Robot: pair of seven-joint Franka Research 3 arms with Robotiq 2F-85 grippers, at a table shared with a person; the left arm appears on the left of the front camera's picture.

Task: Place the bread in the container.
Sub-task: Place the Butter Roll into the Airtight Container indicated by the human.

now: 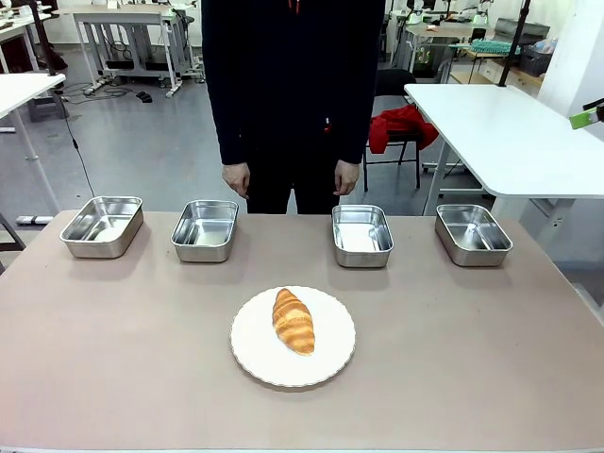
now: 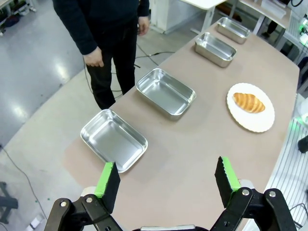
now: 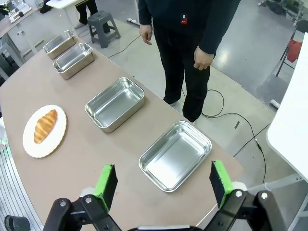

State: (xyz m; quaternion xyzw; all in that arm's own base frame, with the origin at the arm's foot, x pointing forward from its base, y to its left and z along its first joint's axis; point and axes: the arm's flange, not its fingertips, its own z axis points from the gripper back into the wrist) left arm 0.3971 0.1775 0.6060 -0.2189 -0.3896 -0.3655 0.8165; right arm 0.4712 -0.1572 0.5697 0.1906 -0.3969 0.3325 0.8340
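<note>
**Croissant on its plate, both grippers wide and empty**

The croissant (image 1: 293,321) lay on a round white plate (image 1: 250,357) near the middle of the brown table (image 1: 113,359). Beyond it, in a row along the far edge, stood the far-left steel pan (image 1: 102,226), the left-middle pan (image 1: 205,228), the right-middle pan (image 1: 361,234) and the far-right pan (image 1: 473,233), all alike, shiny and empty. The plate sat level with the gap between the two middle pans, nearer the robot. The left gripper (image 2: 166,166) hung above the table's left end, jaws spread wide, gripping nothing. The right gripper (image 3: 162,167) hung above the right end, equally wide and empty. A person (image 1: 293,85) stood behind the pans, hands down.
</note>
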